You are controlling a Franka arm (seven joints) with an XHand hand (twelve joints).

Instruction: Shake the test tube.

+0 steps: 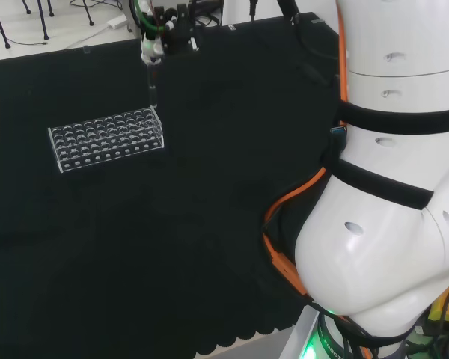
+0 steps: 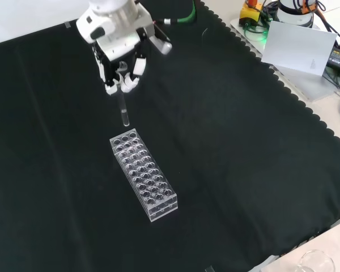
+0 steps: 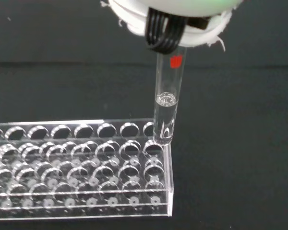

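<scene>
Even, diffuse room light falls on the bench [image 2: 226,170], whose black cloth soaks it up and shows almost no shadows. Bright specks of glare sit on the clear rack [image 3: 86,158] and on the liquid surface in the test tube [image 3: 165,108], both sharp in the wrist view, where the hand [image 3: 173,14] is blurred and washed out. In the head view the white arm links [image 1: 389,187] are bright but not blown out.

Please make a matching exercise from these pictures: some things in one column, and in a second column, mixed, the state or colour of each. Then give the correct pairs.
Things:
1. test tube
2. rack
3. hand
4. cloth

States:
A. black, covers the bench
B. clear, its holes unfilled
C. upright above the rack's end, clear liquid inside
D. fingers closed on the tube's top

Pairs: 1-C, 2-B, 3-D, 4-A
</scene>
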